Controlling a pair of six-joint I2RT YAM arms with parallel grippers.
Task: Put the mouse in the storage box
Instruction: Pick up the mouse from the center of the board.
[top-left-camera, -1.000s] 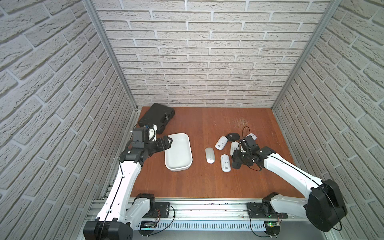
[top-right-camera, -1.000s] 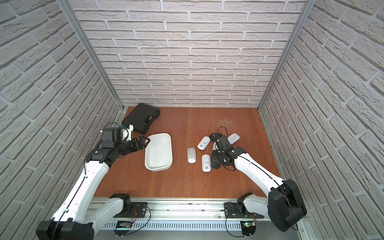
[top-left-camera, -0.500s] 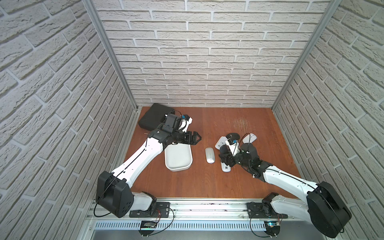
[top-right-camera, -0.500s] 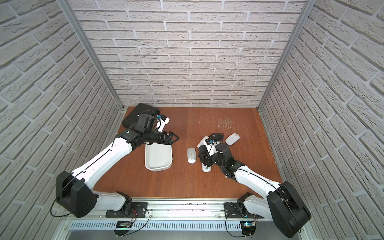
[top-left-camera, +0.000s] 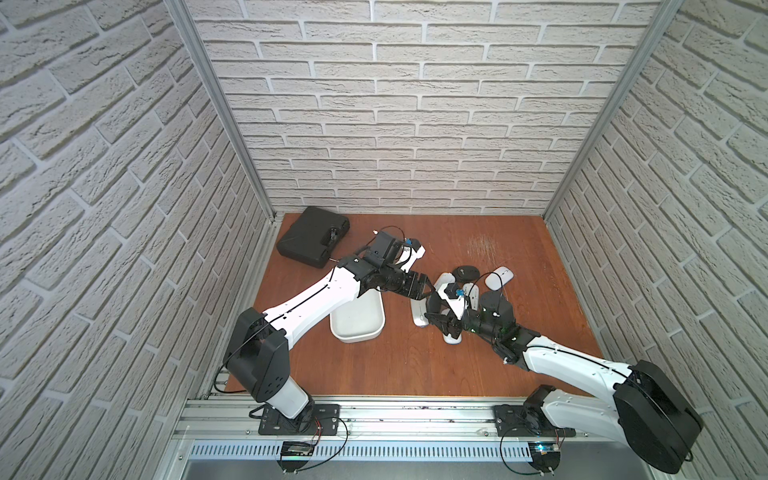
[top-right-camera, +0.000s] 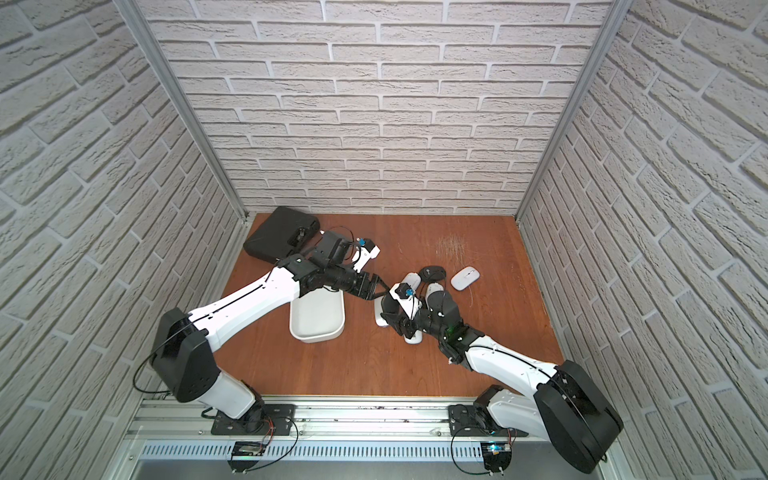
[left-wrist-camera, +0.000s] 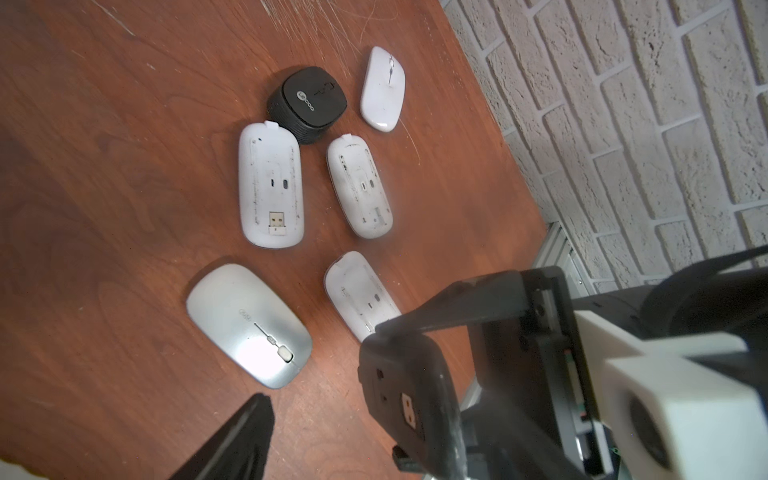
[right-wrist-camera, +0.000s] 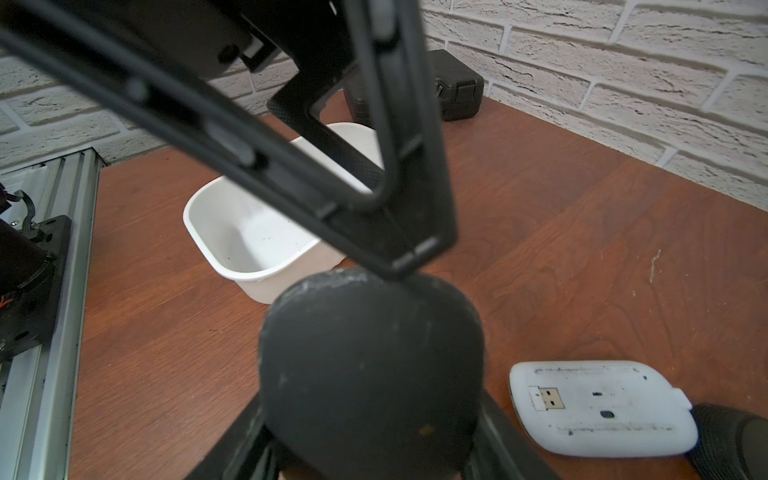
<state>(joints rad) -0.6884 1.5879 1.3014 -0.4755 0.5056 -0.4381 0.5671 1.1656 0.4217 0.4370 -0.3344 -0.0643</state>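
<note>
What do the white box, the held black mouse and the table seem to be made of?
Box: looks like smooth white plastic, slightly glossy; thin moulded walls, rounded corners.
Black mouse: probably matte plastic, perhaps rubber-coated; dull surface with pale scuffs.
Table: wood or wood-look laminate, satin; brown grain, fine scratches. Which one is unclear.

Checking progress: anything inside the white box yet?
No mouse in the visible part of the white box; bare bottom there. Its far end is covered by the left arm.
</note>
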